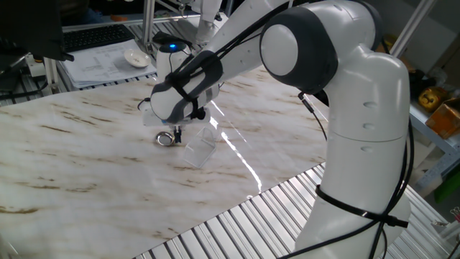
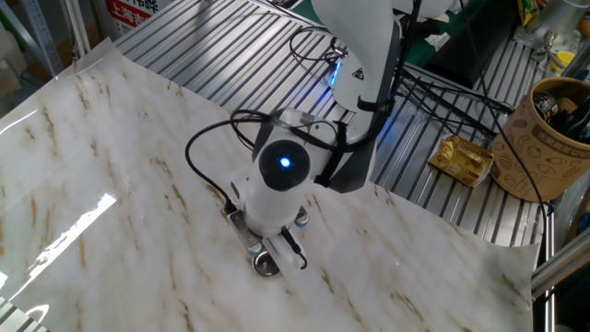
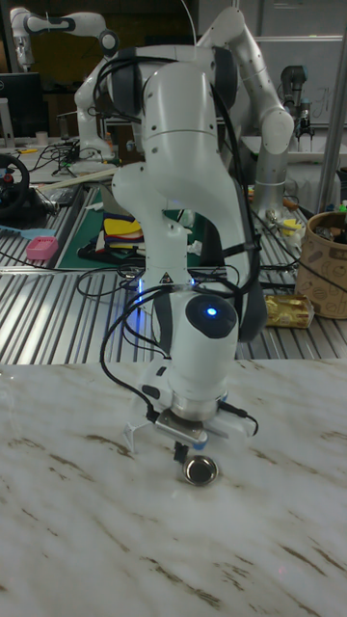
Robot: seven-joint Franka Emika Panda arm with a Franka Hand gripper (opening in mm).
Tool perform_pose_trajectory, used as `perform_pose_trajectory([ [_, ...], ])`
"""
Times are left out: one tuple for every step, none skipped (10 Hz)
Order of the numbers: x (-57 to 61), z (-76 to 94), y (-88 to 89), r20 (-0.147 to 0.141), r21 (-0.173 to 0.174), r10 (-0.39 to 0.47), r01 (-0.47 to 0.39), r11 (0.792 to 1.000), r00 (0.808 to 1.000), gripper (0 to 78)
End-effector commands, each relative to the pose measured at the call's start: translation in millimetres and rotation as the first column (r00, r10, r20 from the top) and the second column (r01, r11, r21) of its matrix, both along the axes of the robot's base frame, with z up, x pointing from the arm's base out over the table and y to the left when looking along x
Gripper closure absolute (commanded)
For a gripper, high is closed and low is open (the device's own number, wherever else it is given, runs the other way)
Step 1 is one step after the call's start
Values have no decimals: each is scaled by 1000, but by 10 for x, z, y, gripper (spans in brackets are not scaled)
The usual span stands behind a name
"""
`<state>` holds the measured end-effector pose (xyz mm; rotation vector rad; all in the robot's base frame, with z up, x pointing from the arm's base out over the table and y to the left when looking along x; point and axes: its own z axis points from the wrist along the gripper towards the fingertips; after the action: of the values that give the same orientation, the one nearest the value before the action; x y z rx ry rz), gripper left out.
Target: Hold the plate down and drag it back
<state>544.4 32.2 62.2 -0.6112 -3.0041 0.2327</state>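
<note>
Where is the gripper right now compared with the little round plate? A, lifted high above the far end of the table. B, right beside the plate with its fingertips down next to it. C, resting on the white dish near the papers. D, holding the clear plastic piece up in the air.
B: the gripper points down just beside the plate on the marble table; the clear plastic piece lies alongside, untouched.

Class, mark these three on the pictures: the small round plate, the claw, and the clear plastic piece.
plate (image 3: 200, 471), tall fixed view, centre of the disc.
claw (image 1: 177, 134), one fixed view, between the fingertips beside the plate.
clear plastic piece (image 1: 200, 151), one fixed view, middle of its flat face.
</note>
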Motion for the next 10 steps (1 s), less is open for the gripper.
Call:
perform_pose_trajectory([
  [220, 105, 186, 81, 115, -75, 66, 991, 994, 776],
  [235, 113, 223, 83, 116, -85, 75, 990, 993, 776],
  [255, 117, 285, 81, 121, -97, 87, 989, 992, 776],
  [265, 136, 289, 57, 123, -74, 67, 990, 996, 776],
  [267, 171, 292, 49, 130, -61, 54, 990, 997, 776],
  [268, 307, 294, 51, 143, -20, 12, 990, 999, 776],
  [267, 422, 290, 55, 144, 15, -23, 989, 998, 776],
  [270, 574, 279, 53, 149, 54, -61, 987, 997, 776],
  [278, 742, 258, 45, 166, 88, -94, 982, 995, 776],
  [278, 864, 238, 35, 171, 114, -119, 978, 993, 776],
])
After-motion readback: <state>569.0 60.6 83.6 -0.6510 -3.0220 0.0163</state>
